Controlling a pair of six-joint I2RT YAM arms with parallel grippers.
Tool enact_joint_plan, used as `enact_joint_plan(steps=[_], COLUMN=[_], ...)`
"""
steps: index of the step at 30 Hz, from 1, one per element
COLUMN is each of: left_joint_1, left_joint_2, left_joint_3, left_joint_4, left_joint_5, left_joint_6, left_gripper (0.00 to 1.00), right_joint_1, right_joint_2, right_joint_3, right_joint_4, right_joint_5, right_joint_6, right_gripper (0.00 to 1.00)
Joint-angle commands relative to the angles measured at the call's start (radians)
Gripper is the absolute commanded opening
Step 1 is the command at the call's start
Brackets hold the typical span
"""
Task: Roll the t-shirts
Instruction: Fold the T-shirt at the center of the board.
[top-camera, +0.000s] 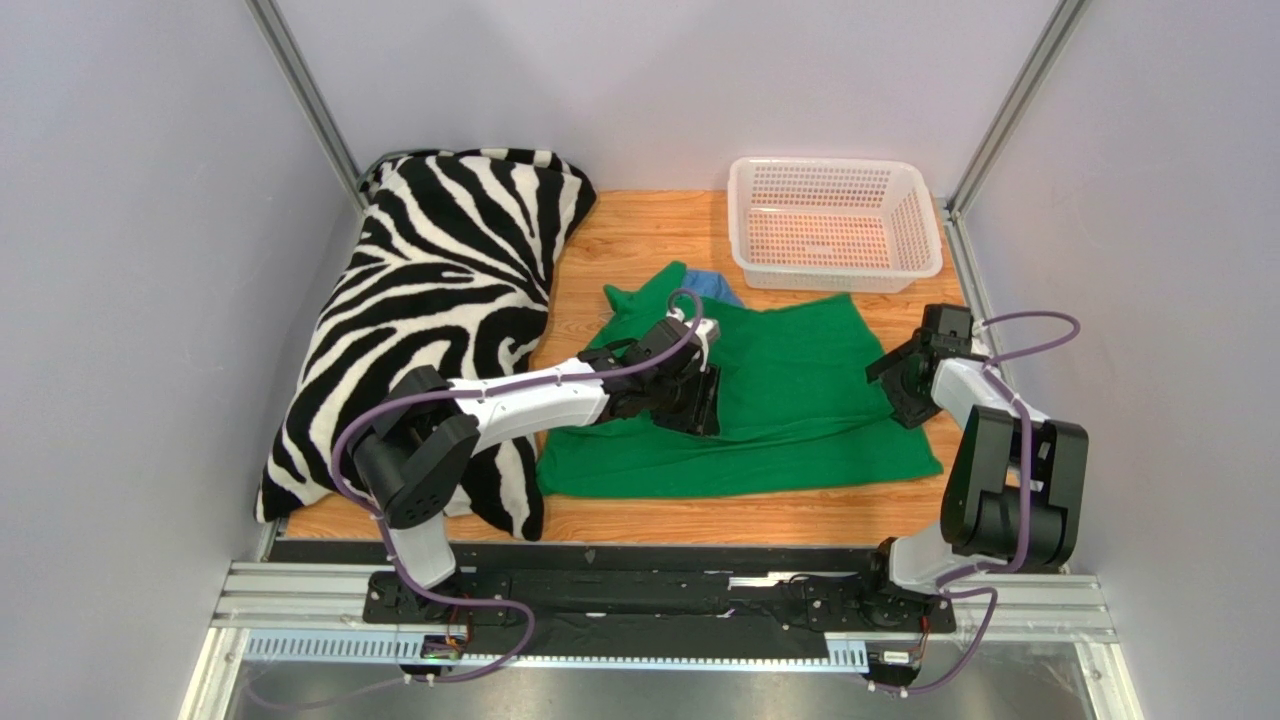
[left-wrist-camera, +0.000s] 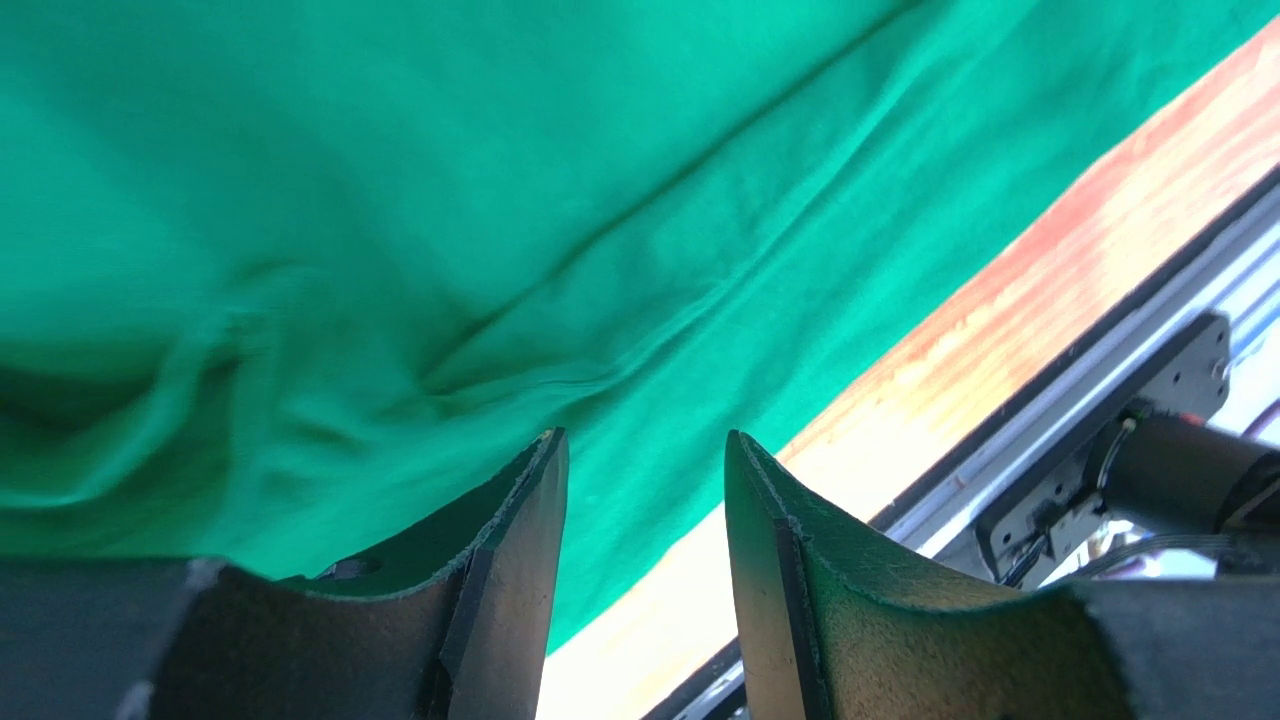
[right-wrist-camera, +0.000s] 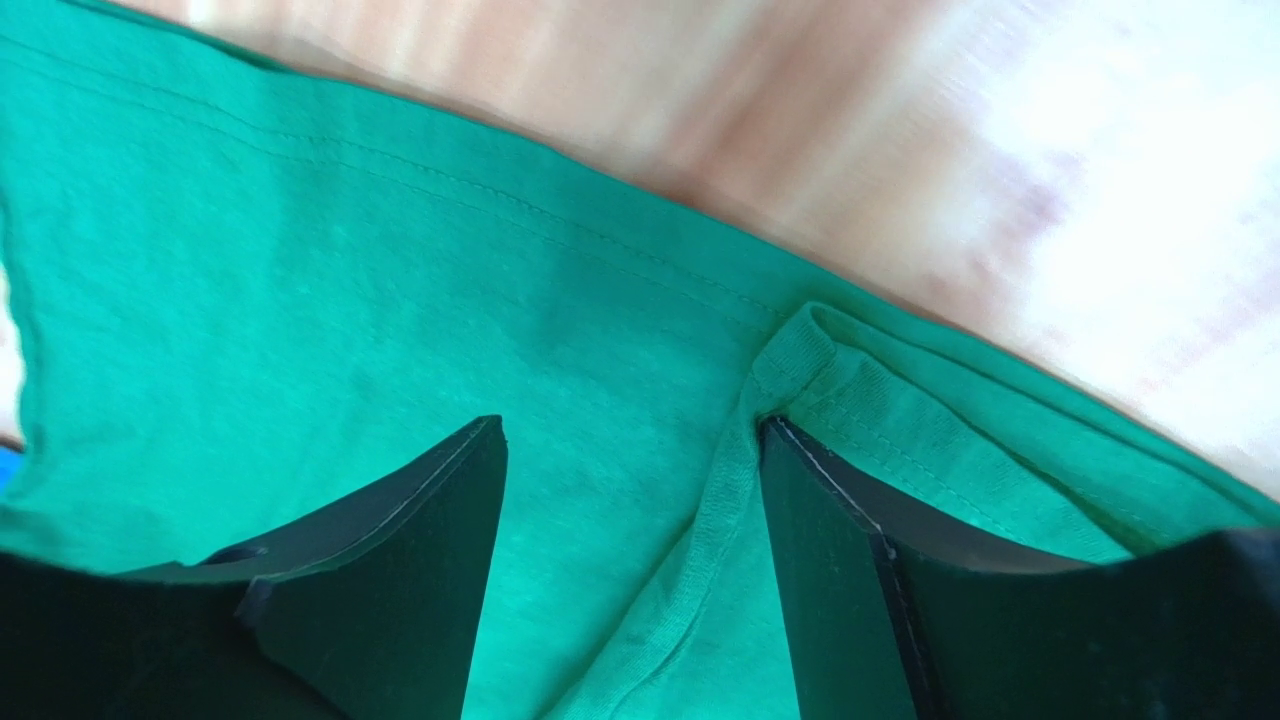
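The green t-shirt (top-camera: 796, 393) lies spread flat in the middle of the wooden surface (top-camera: 646, 225), with some creases on its 9 o'clock half. The left pincer (top-camera: 694, 402) hangs over that half. In the left wrist view its fingers (left-wrist-camera: 504, 555) stand apart with nothing between them and green cloth below. The right pincer (top-camera: 897, 378) sits at the shirt's 3 o'clock edge, also open. In the right wrist view a folded hem runs under the gap, close to one finger (right-wrist-camera: 827, 555), but is not clamped. A zebra-striped pillow (top-camera: 428, 285) lies at 9 o'clock of the shirt. A white mesh basket (top-camera: 831, 225) stands at 1 o'clock, and a blue cloth item (top-camera: 715, 285) peeks out at the shirt's 12 o'clock edge.
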Motion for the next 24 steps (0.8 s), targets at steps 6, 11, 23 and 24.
enact_joint_plan(steps=[6,11,23,24], left_joint_1=[0.112,0.172,0.178,0.179], left_joint_2=[-0.120,-0.205,-0.274,-0.262], left_joint_3=[-0.025,-0.129,-0.318,-0.324], left_joint_4=[-0.016,-0.019,-0.058,-0.061], left_joint_5=[0.035,0.032,-0.134,-0.160], left_joint_6=[-0.037,-0.082,-0.218,-0.232], left_gripper=[0.50,0.36,0.00,0.00], right_joint_1=[-0.005,0.019,0.142,0.142], right_joint_2=[0.067,-0.016,-0.309,-0.309], right_joint_3=[0.136,0.149,-0.182,-0.212], right_joint_4=[0.049,-0.038,0.020,0.034], right_joint_5=[-0.046,-0.011,-0.007,-0.017], right_joint_6=[-0.003,-0.033,0.070,0.078], right_gripper=[0.67,0.67,0.58,0.58])
